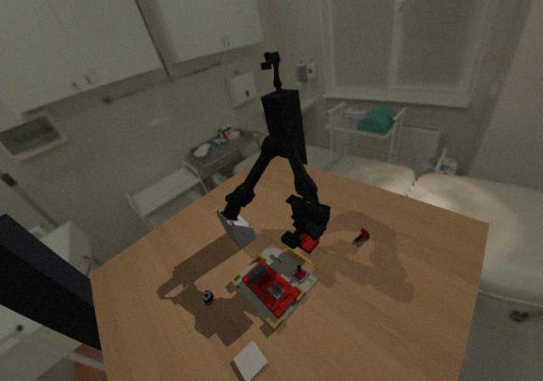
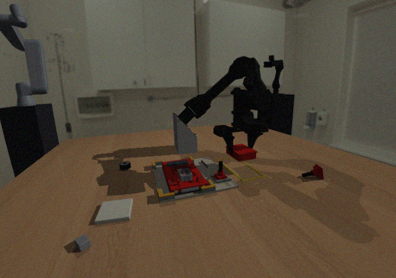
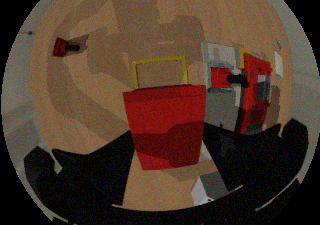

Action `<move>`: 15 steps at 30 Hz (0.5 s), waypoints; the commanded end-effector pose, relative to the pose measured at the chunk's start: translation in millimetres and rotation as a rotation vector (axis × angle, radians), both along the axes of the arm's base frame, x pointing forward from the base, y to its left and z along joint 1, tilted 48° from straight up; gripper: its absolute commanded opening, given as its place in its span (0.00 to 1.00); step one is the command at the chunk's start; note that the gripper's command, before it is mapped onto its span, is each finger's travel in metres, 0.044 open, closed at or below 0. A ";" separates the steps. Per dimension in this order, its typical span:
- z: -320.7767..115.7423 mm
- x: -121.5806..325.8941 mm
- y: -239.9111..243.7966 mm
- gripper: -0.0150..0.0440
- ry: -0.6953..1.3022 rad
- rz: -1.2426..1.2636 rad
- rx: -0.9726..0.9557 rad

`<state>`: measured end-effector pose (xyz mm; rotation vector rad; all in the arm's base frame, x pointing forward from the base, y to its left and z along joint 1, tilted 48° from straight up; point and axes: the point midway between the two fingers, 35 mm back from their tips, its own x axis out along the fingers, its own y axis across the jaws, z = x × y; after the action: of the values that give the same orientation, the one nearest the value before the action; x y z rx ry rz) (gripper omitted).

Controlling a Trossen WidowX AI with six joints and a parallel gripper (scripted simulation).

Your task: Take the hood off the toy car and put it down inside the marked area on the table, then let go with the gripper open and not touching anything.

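Observation:
The red hood (image 1: 309, 243) (image 2: 244, 153) (image 3: 167, 112) is a flat box-like piece. My gripper (image 2: 241, 148) (image 3: 167, 129) is shut on the hood, with one finger on each side. In the exterior view the hood shows behind the marked area, seemingly a little above the table; the exact height is hard to tell. The marked area is a yellow outline (image 1: 323, 260) (image 2: 253, 178) (image 3: 160, 60), partly hidden by the hood in the wrist view. The red toy car (image 1: 265, 295) (image 2: 198, 178) (image 3: 254, 102) sits in its grey fixture with orange corners, its front part open.
A red piece with an upright black peg (image 1: 300, 273) (image 2: 220, 175) stands beside the car. A red part (image 1: 364, 232) (image 2: 318, 171) (image 3: 60, 47) lies beyond the outline. A wheel (image 1: 208, 296) (image 2: 125, 165), white tile (image 1: 249, 361) (image 2: 115, 210) and grey wedge (image 1: 240, 232) (image 2: 185, 139) also show.

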<state>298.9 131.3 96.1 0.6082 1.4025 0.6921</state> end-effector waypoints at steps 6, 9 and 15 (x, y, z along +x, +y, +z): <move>-8.3 -3.2 6.3 0.25 0.012 0.000 -0.004; -9.9 -3.4 8.3 0.25 0.012 0.000 -0.003; -13.1 -3.8 12.5 0.25 0.012 0.000 -0.002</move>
<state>298.2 141.7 87.9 0.6105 1.4019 0.6944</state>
